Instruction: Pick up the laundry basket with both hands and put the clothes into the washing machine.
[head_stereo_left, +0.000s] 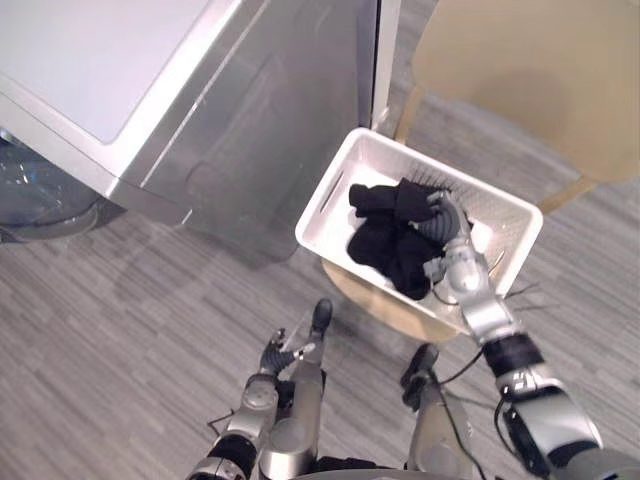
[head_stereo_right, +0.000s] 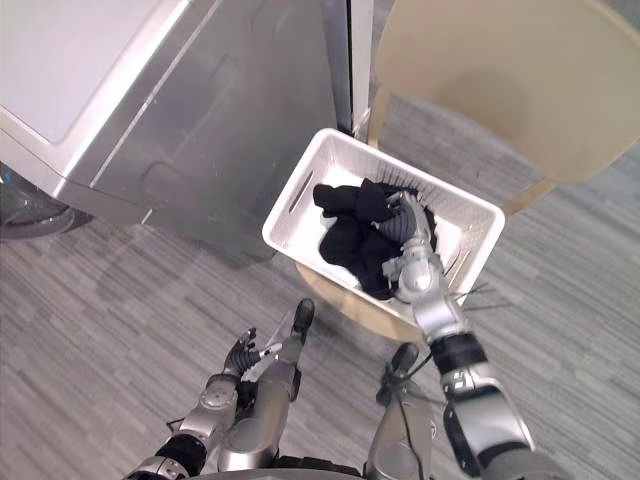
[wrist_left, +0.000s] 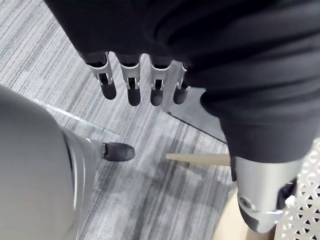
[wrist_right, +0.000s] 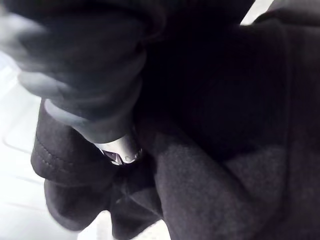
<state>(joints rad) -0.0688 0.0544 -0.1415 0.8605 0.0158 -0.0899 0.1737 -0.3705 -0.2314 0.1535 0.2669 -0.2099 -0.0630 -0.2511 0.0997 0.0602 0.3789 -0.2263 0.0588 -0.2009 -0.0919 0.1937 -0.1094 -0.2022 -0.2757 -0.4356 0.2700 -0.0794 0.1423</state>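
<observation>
1. The white laundry basket (head_stereo_left: 328, 187) sits on a light wooden chair (head_stereo_left: 380, 305) beside the washing machine (head_stereo_left: 150, 90), with the black clothes (head_stereo_left: 385, 245) piled inside.
2. The right hand (head_stereo_left: 448, 222) reaches into the clothes. Its fingers are buried in cloth, so I cannot tell their grip.
3. The left hand (head_stereo_left: 280, 352) hangs low over the floor, fingers (wrist_left: 131, 87) straight and empty.
4. Lifting the basket and loading the clothes both appear not yet done.

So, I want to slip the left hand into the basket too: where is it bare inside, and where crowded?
In the basket, bare bottom shows in the corner right of the right hand, under the far wall; a thin strip lines the wall nearest the washing machine. Black clothes crowd the middle and near wall.
</observation>
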